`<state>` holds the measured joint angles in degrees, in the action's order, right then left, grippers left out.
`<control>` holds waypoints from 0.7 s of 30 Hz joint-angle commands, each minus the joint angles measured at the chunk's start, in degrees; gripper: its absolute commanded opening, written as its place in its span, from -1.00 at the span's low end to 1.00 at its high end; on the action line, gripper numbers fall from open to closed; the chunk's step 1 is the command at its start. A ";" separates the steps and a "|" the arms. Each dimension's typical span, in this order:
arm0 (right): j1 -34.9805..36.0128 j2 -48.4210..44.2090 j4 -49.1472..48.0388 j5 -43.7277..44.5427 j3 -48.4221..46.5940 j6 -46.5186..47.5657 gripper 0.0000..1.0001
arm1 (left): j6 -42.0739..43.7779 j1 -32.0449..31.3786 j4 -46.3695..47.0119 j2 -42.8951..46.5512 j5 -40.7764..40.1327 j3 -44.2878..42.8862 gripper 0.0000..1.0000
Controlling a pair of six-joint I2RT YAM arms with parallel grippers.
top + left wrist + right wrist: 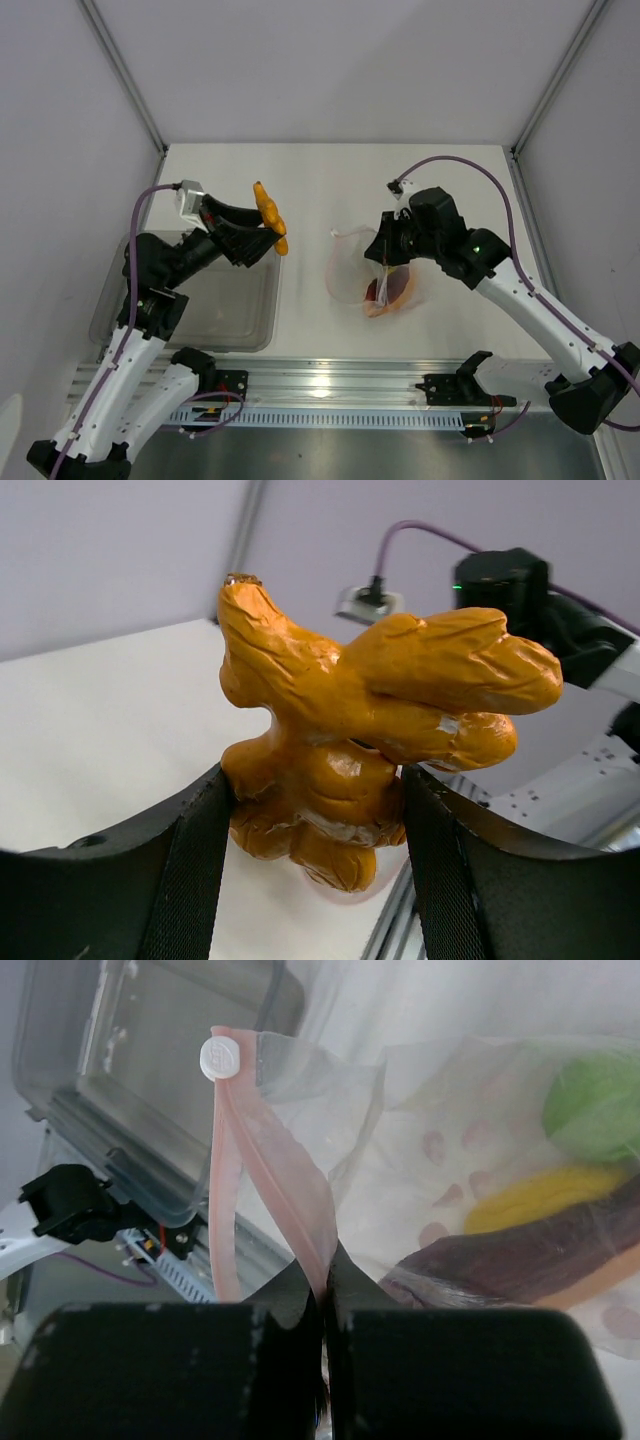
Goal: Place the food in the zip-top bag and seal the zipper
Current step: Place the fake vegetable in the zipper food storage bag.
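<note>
A knobbly yellow-orange food piece (340,720) is clamped between the black pads of my left gripper (315,820). In the top view this piece (268,215) hangs in the left gripper (258,232) above the table, left of the zip-top bag (350,270). My right gripper (322,1280) is shut on the pinkish zipper (270,1170), lifting the mouth edge of the clear bag (480,1160). A white slider tab (220,1058) sits at the strip's end. Inside the bag lie a lime-green fruit (595,1105), a yellow piece (550,1200) and a dark-red and orange slice (520,1260).
A grey translucent bin (215,300) stands at the left under the left arm, and shows again behind the zipper in the right wrist view (130,1080). An aluminium rail (330,385) runs along the table's near edge. White walls enclose the table.
</note>
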<state>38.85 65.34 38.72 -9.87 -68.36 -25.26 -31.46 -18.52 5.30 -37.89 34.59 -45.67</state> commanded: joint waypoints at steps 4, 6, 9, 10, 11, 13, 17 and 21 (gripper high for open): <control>0.35 -0.39 -2.86 -11.04 -3.36 -5.59 -1.00 | -1.32 -6.61 16.75 -2.01 2.33 0.58 -0.31; 0.44 -0.57 -3.56 -12.97 -3.71 -6.90 -1.00 | -0.97 -8.72 18.51 -2.45 2.50 0.58 -0.31; 0.44 -0.74 -4.09 -14.47 -4.33 -8.14 -1.00 | -0.70 -11.00 21.76 -3.68 2.50 0.84 -0.31; 0.35 -0.74 -4.18 -14.74 -4.50 -8.40 -1.00 | -0.70 -11.36 23.51 -3.94 2.59 1.02 -0.31; 0.35 -0.83 -4.35 -15.18 -4.76 -8.67 -1.00 | -0.79 -12.32 24.48 -4.64 2.59 1.37 -0.31; 0.26 -0.92 -4.88 -15.88 -5.20 -9.63 -1.00 | -0.53 -13.29 25.89 -5.17 2.42 1.72 -0.31; 0.17 -1.09 -5.58 -16.76 -5.65 -10.51 -1.00 | -0.44 -16.01 28.09 -6.49 1.36 2.17 -0.31; -0.27 -1.01 -6.46 -17.29 -5.30 -11.57 -1.00 | 0.35 -19.00 28.80 -8.34 -0.31 2.34 -0.31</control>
<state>38.83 65.43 35.81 -25.02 -70.98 -34.98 -32.01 -35.40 29.52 -45.63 35.77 -43.55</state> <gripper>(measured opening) 0.002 0.656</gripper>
